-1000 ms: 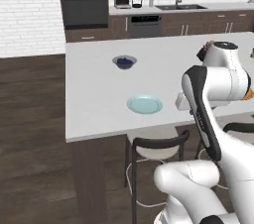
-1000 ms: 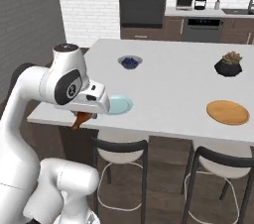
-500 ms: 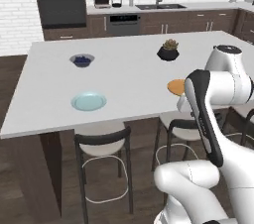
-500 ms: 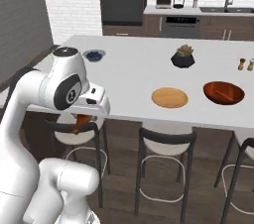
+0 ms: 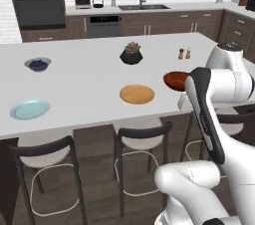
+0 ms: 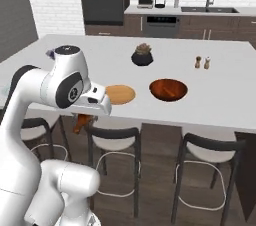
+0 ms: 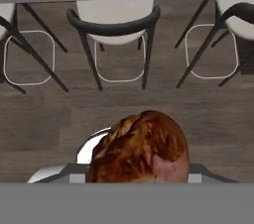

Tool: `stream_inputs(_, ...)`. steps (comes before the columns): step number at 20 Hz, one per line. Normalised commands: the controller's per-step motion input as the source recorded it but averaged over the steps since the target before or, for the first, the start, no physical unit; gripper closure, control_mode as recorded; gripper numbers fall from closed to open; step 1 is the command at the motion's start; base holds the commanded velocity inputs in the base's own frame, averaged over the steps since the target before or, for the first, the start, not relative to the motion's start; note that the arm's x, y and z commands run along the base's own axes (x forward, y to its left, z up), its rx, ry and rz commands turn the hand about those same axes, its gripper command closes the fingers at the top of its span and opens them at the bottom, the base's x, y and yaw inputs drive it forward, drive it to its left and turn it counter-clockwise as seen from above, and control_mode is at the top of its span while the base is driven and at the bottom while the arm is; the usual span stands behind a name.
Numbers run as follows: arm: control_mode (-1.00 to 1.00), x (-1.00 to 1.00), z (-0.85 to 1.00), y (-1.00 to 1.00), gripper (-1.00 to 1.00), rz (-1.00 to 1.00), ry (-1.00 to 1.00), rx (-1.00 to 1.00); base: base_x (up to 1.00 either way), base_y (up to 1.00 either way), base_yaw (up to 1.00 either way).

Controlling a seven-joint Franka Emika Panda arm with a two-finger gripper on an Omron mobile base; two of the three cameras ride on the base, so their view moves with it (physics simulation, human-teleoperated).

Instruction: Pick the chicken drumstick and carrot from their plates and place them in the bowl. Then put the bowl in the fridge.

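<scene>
- Reddish-brown meat, the chicken drumstick [image 7: 141, 148], is seen large at the bottom of the hand view, held in the gripper; the jaws are closed on it, though the fingertips themselves are hidden behind it.
- In the right base view the drumstick [image 6: 82, 121] hangs below the gripper [image 6: 86, 118], lower than the counter edge and out in front of the counter [image 6: 220, 100].
- Below the drumstick, in the hand view, a wooden floor [image 7: 44, 119] and stools [image 7: 115, 22] tucked under the counter edge are shown.
- The bowl [image 6: 168, 90] stands on the counter to the right of the wooden plate [image 6: 119, 94], well apart from the gripper; something thin and orange-brown lies inside it, too unclear to name.
- Compared with half a second ago, the whole scene is shifted leftward in both base views, so the camera has moved; the bowl now sits nearer the middle of the right base view.
- The blue plate [image 5: 30, 109] and the berry bowl [image 5: 38, 63] are shown in the left base view, at the far left of the counter.
- In the left base view the bowl [image 5: 175, 80] is partly covered by the arm.
- The plant pot [image 5: 131, 55] stands behind the wooden plate [image 5: 137, 94].
</scene>
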Motion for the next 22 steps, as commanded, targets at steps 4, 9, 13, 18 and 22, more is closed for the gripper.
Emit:
stream_inputs(4, 1.00, 0.00, 0.00, 0.00, 1.00, 0.00, 0.00, 0.00, 0.25, -0.97, 0.00)
stream_inputs(9, 1.00, 0.00, 0.00, 0.00, 1.00, 0.00, 0.00, 0.00, 0.40, -0.60, 0.00)
stream_inputs(13, 1.00, 0.00, 0.00, 0.00, 1.00, 0.00, 0.00, 0.00, 0.75, -0.14, 0.01)
stream_inputs(18, 1.00, 0.00, 0.00, 0.00, 1.00, 0.00, 0.00, 0.00, 0.77, -0.08, 0.05)
stream_inputs(22, 1.00, 0.00, 0.00, 0.00, 1.00, 0.00, 0.00, 0.00, 0.35, -0.40, 0.12)
